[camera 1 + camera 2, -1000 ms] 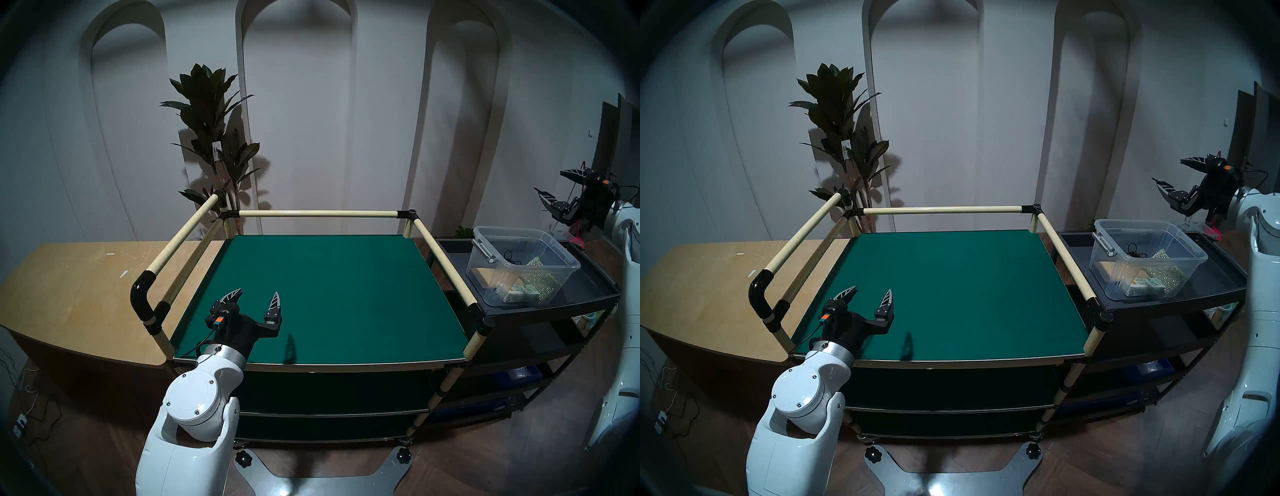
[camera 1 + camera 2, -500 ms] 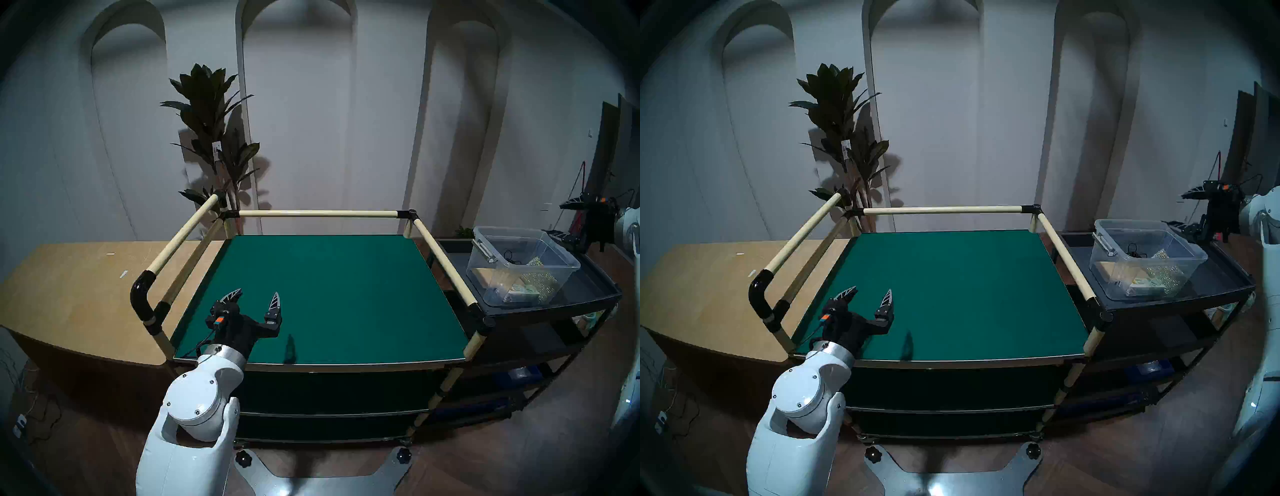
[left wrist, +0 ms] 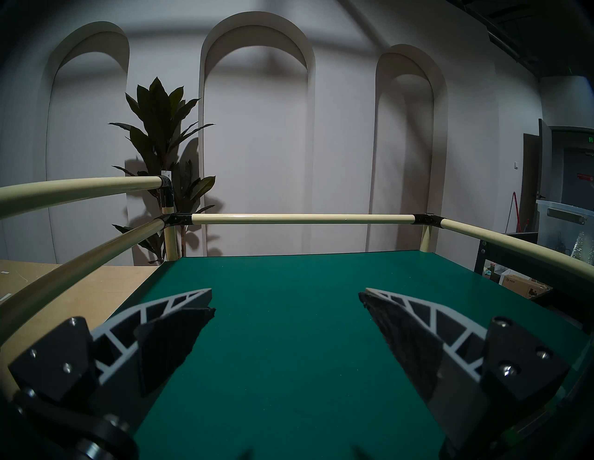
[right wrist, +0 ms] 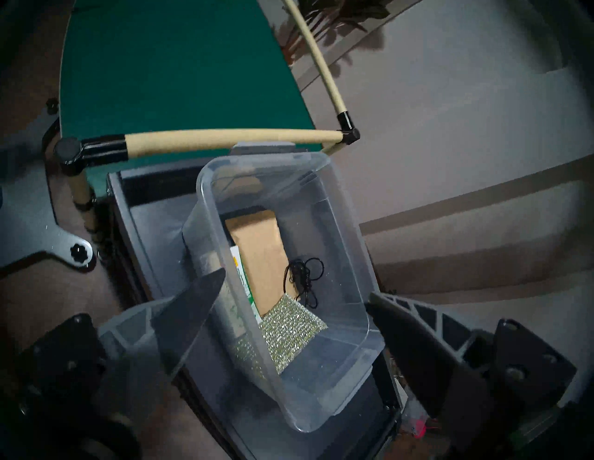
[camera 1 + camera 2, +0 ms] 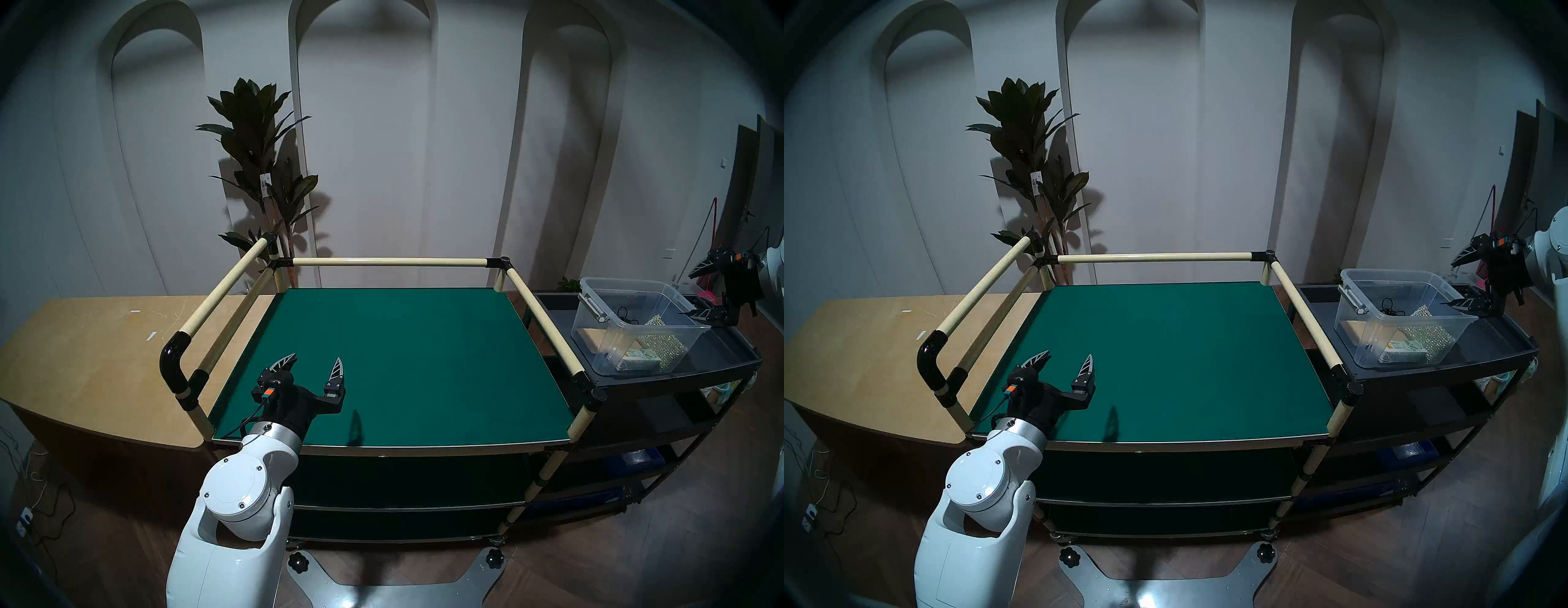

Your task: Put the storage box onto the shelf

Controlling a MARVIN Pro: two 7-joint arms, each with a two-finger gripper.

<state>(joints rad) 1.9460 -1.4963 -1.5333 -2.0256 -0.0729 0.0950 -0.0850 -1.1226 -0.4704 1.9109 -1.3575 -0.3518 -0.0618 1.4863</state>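
The shelf (image 5: 390,365) fills the middle, its green top bare under the left arm (image 5: 237,501), which reaches level over the front left corner, its left gripper (image 5: 314,365) spread wide and empty. On the black cart (image 5: 721,352) (just right of the shelf) sits the storage box (image 5: 636,322). The right gripper (image 5: 695,297) tilts down at the box's far end, fingers apart, holding nothing.
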